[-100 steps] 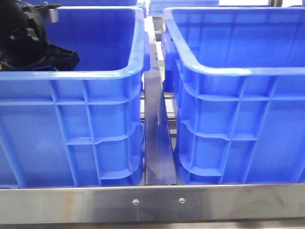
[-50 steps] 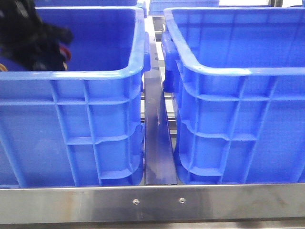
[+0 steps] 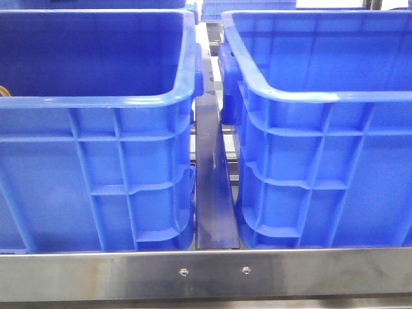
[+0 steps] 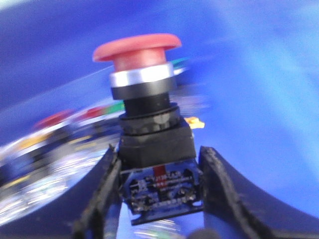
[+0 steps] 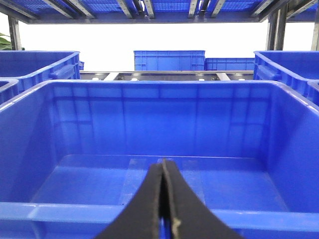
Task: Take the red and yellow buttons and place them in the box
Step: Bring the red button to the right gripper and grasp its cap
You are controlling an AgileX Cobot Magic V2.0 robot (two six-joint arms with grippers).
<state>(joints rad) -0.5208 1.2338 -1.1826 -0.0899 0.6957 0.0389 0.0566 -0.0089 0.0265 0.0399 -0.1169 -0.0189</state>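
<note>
Left tool (image 4: 159, 191) is clamped on the black body of a red button (image 4: 137, 49) — cap up, blurry pile of more buttons (image 4: 55, 144) behind it inside a blue crate. Right tool (image 5: 163, 199) is pressed together with nothing in it, hanging at the near rim of the right box (image 5: 159, 129) — neither arm shows in the front view.

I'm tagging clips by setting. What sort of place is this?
Probably a factory or warehouse parts-sorting station: big blue crates stand in rows on a metal frame, more crates behind, and the left gripper holds an industrial red push-button.
</note>
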